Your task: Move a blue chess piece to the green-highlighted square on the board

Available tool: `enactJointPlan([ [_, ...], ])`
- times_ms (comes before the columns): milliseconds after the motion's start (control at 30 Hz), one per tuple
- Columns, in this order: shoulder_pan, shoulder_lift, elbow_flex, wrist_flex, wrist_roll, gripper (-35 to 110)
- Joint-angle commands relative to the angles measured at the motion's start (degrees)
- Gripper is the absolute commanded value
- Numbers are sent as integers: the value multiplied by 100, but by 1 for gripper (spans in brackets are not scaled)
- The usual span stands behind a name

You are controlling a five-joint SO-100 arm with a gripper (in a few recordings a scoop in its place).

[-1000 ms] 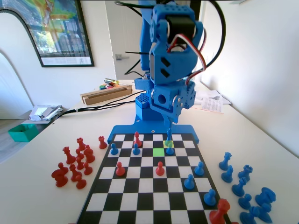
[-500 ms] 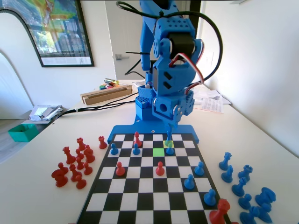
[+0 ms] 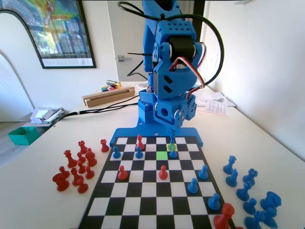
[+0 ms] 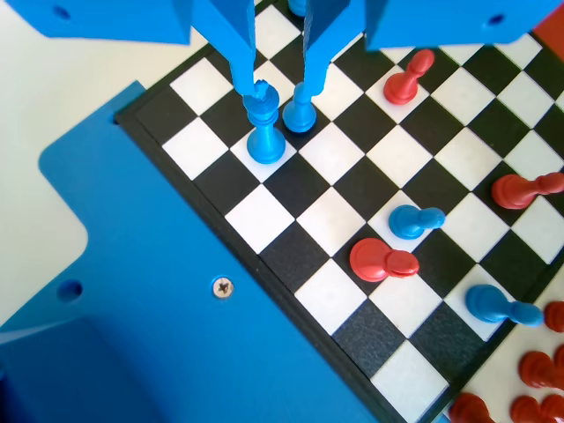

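Overhead, fingers (image 4: pixel 275 84) parted, straddling the blue chess piece (image 4: pixel 263 130)

A pale table (image 3: pixel 38 191) carries the board (image 3: pixel 152 200) at its middle. In the fixed view, red chess pieces (image 3: pixel 76 167) stand on it left of the board and blue ones (image 3: pixel 250 191) right. Farther back lie a green tray (image 3: pixel 21 135), a cardboard box (image 3: pixel 107 97), cables and papers (image 3: pixel 217 106).

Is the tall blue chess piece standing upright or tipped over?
Upright: in the wrist view the blue chess piece stands on its base on the board, between the open gripper jaws.
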Motion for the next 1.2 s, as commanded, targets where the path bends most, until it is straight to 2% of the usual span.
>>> enactJointPlan([
  [0, -237, 97, 149, -97, 44, 12],
  [600, -316, 149, 97, 35, 44, 12],
  [1167, -316, 149, 475, -360, 0, 12],
])
